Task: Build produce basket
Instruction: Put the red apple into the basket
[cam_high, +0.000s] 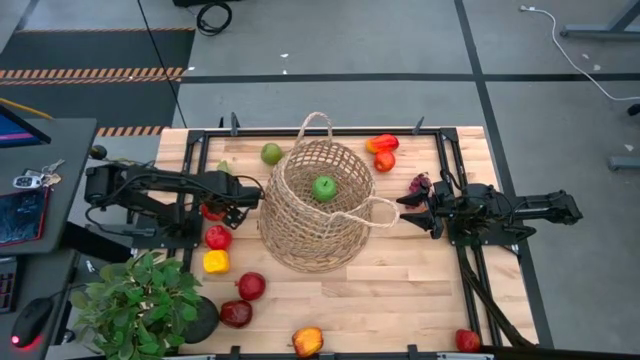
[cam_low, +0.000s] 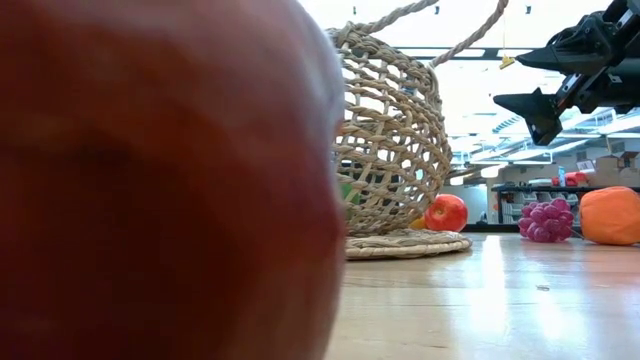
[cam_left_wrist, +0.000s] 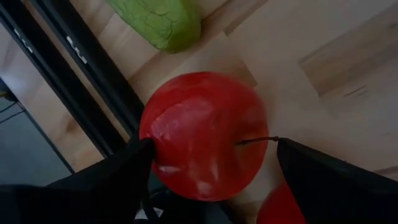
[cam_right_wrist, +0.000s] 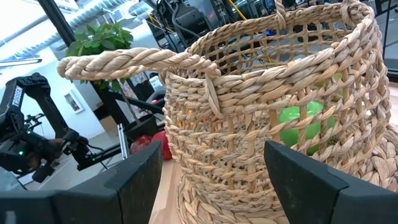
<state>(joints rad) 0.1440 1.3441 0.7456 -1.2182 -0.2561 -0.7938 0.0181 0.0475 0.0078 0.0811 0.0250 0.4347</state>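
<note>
At the middle of the table (cam_high: 400, 290) stands the basket (cam_high: 312, 210), with a green apple (cam_high: 324, 187) inside it. Just off its left side the left gripper (cam_high: 238, 200) is lowered over a red apple (cam_left_wrist: 204, 134); its fingers (cam_left_wrist: 121, 171) stand wide on either side of the fruit, one seeming to touch the skin and the other apart from it, so the apple is bracketed but not clamped. A pale green vegetable (cam_left_wrist: 163, 22) lies near that apple.

On the basket's right side the right gripper (cam_high: 412, 212) hovers with its jaws open and nothing between them, pointed at the basket wall just beside the loop handle (cam_high: 385, 212).

Other produce lies around: a green fruit (cam_high: 271, 153) near the far edge, an orange-red piece (cam_high: 381, 144) and a red one (cam_high: 384, 161) right of it, a grape bunch (cam_high: 420, 184) toward the right edge. Along the left side sit a red fruit (cam_high: 217, 237) and a yellow one (cam_high: 215, 262); two dark red apples (cam_high: 251, 286) lie nearer the front. A potted plant (cam_high: 140, 300) fills the front left corner.
</note>
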